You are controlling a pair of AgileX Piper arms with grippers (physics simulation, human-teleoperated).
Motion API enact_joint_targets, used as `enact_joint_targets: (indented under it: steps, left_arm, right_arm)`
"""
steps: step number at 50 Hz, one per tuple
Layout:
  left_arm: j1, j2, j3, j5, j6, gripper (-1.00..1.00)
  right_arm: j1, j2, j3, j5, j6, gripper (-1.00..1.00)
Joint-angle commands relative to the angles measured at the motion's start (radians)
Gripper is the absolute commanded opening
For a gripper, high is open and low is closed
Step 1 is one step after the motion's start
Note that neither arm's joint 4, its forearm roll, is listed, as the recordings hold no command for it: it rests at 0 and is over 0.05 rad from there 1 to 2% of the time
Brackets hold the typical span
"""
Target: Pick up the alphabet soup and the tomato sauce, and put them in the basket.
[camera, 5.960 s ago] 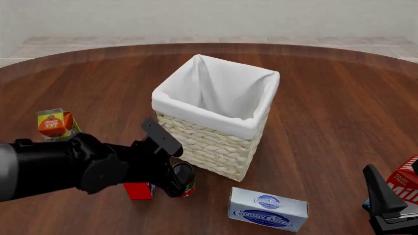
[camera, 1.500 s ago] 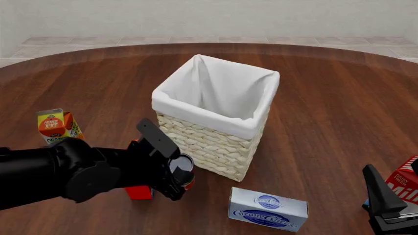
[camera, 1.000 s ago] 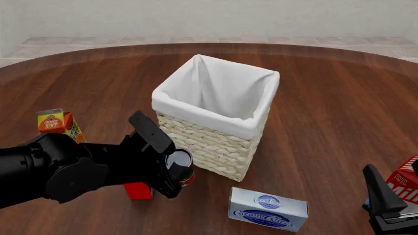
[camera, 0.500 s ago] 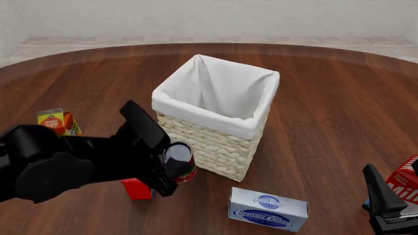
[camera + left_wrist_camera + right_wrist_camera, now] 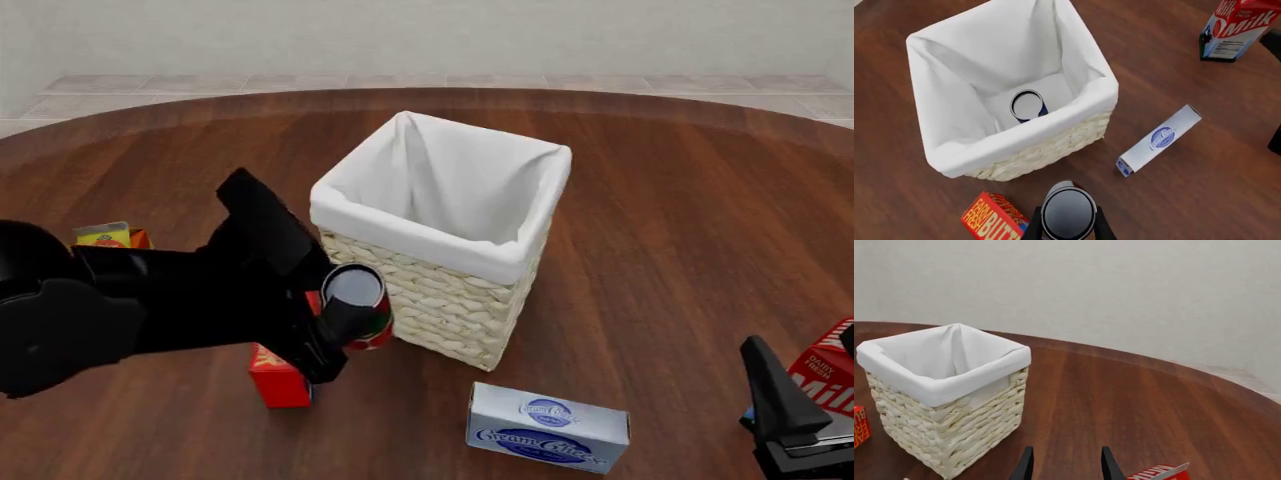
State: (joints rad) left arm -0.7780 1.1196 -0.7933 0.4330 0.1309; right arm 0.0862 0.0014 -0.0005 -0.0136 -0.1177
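Left gripper (image 5: 336, 335) clamped on the sauce (image 5: 355, 307), can lifted off the table (image 5: 667, 220), just beside the basket (image 5: 441, 215) near wall, below rim level. Left wrist view: sauce (image 5: 1068, 212) top is a dark-rimmed grey disc between the two fingers (image 5: 1101, 231); green/red label only readable from front.

Only the left wrist view sees into the basket (image 5: 1014, 145): soup (image 5: 1027, 105) stands on the cloth floor, silver top, bit of blue label. Front view can't see it, lining hides it.

Right gripper (image 5: 1064, 465) parted wide, nothing between fingers; in front view it sits at the near right corner (image 5: 787, 420).

Near row: cream cheese box (image 5: 547, 427), flat white-blue carton lying down; butter box (image 5: 280, 375), red, partly behind the left arm. Milk carton (image 5: 827, 375) at right edge, juice carton (image 5: 104, 236) at left.

Basket: square, woven cream wicker, white cloth folded over the rim. Table dark wood grain, round edge at far side.
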Motion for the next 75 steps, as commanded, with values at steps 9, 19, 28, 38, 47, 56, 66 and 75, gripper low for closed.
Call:
enact_joint_targets:
  steps: [9, 19, 28, 38, 47, 56, 66, 75]
  left_arm:
    - [0.002, -0.026, -0.069, 0.056, 0.051, -1.0]
    - [0.003, -0.02, -0.112, 0.077, 0.073, -1.0]
    - [0.011, -0.017, -0.146, 0.095, 0.094, -1.0]
    - [0.028, -0.004, -0.186, 0.11, 0.124, -1.0]
    - [0.058, 0.017, -0.244, 0.122, 0.154, -1.0]
    - [0.082, 0.047, -0.273, 0.104, 0.178, -1.0]
    - [0.098, 0.087, -0.3, 0.088, 0.189, -1.0]
    - [0.099, 0.11, -0.311, 0.069, 0.187, -1.0]
  right_arm:
    - [0.003, 0.0, 0.0, 0.001, -0.001, 1.0]
    - [0.005, 0.001, 0.0, 0.001, -0.003, 1.0]
    - [0.003, 0.001, 0.0, 0.0, -0.002, 1.0]
    - [0.0, 0.0, 0.0, 0.001, -0.001, 1.0]
    - [-0.005, 0.0, 0.0, 0.0, 0.001, 1.0]
    - [-0.006, 0.002, 0.0, -0.001, 0.0, 1.0]
    - [-0.008, 0.003, 0.0, -0.003, 0.002, 1.0]
    - [-0.008, 0.001, 0.0, 0.0, 0.003, 1.0]
